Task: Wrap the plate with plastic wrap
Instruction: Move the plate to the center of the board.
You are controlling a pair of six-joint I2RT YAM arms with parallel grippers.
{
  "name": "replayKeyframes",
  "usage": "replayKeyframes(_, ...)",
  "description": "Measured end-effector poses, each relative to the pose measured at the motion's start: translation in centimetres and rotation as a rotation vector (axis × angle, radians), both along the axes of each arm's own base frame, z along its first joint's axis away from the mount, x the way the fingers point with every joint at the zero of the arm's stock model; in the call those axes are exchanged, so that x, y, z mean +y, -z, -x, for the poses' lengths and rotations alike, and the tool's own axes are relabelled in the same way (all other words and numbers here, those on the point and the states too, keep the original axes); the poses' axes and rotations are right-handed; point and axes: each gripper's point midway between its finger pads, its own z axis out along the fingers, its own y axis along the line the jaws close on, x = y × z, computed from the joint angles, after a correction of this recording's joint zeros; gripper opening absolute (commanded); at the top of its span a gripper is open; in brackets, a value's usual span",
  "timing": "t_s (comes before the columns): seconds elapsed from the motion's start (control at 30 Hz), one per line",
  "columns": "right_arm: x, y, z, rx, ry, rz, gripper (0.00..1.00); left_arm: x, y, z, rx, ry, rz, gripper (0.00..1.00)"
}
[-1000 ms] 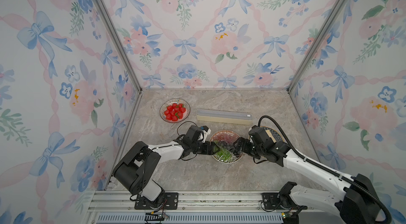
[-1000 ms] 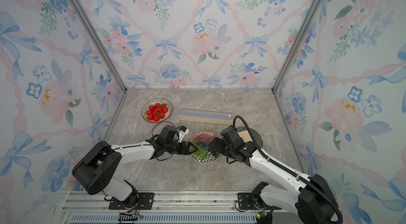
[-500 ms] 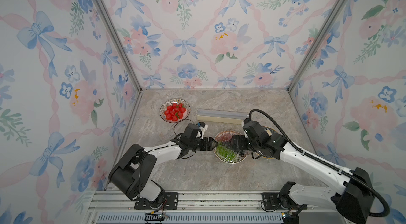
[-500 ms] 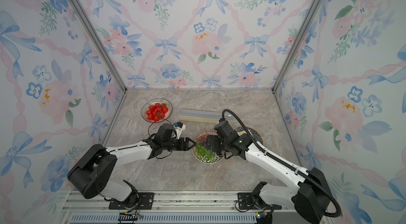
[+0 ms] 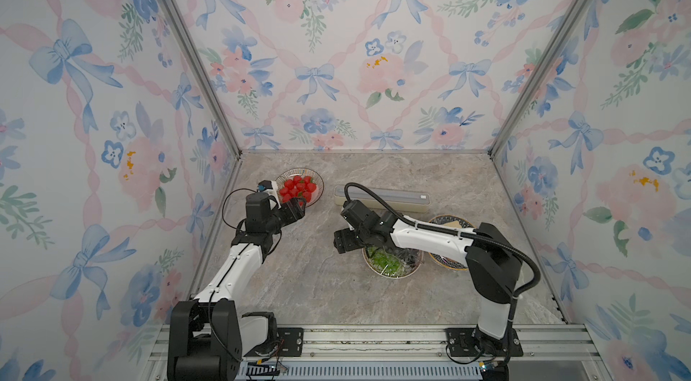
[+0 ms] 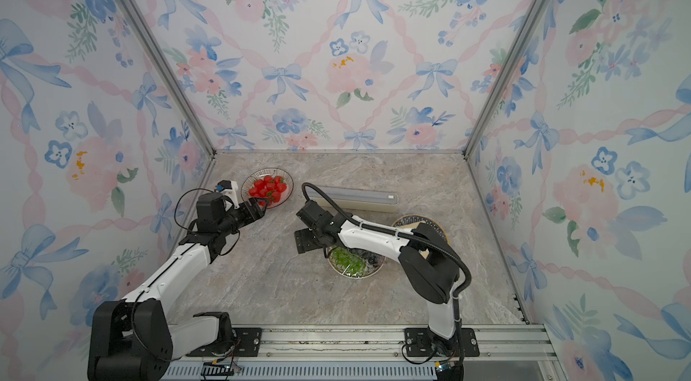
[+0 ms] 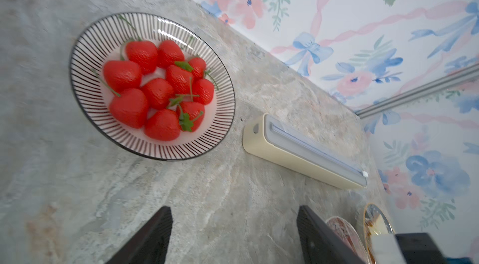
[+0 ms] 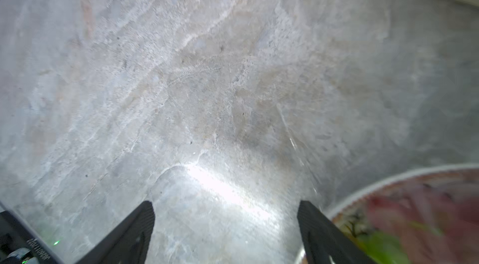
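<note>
In a top view, left fingers (image 5: pixel 296 208) hover by the striped strawberry bowl (image 5: pixel 316 178); right fingers (image 5: pixel 343 242) sit beside the round plate (image 5: pixel 390 276) of greens.
Left wrist: fingers wide apart, empty, over marbled bench (image 7: pixel 220 198).
Right wrist: fingers spread, empty; glossy, crinkly plastic wrap (image 8: pixel 233 192) trails off the plate.

It is bright and soft in here with only faint shadows, but the right wrist view is smeared, with white glare on the table (image 8: pixel 145 73) and a fuzzy plate (image 8: pixel 388 180).

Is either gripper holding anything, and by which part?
Nothing is held. The left gripper and right gripper both stand open, with nothing between their jaws.
</note>
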Motion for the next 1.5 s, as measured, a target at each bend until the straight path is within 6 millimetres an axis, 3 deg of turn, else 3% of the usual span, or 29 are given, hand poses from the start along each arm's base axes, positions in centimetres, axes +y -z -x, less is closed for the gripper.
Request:
replayKeyframes(0.1,0.3,1.6,-0.2,0.026,-0.001,0.032,0.89,1.2,-1.8,-1.2,-0.036,-0.029,-0.001,0.79)
replayKeyframes(0.2,0.0,2.0,-0.1,0.041,0.0,0.048,0.89,1.2,-2.7,-1.8,-0.055,-0.026,0.0,0.78)
replayKeyframes(0.4,-1.4,2.2,-0.2,0.052,0.02,0.07,0.89,1.2,-1.9,-2.1,-0.029,-0.023,0.003,0.78)
replayKeyframes(0.57,-4.2,2.2,-0.5,0.057,0.063,0.106,0.89,1.1,-1.7,-2.2,-0.028,-0.016,-0.004,0.78)
replayKeyframes(1.03,-14.9,3.2,-1.4,0.081,0.201,0.284,0.91,1.3,-2.0,-3.0,-0.031,-0.018,-0.012,0.78)
replayKeyframes(1.2,-17.5,3.6,-1.1,0.097,0.231,0.336,0.92,1.5,-2.0,-3.4,-0.028,-0.026,-0.019,0.78)
replayKeyframes(1.5,-21.2,2.5,-2.0,0.087,0.292,0.364,0.93,4.7,-1.2,-7.4,-0.005,-0.147,-0.15,0.82)
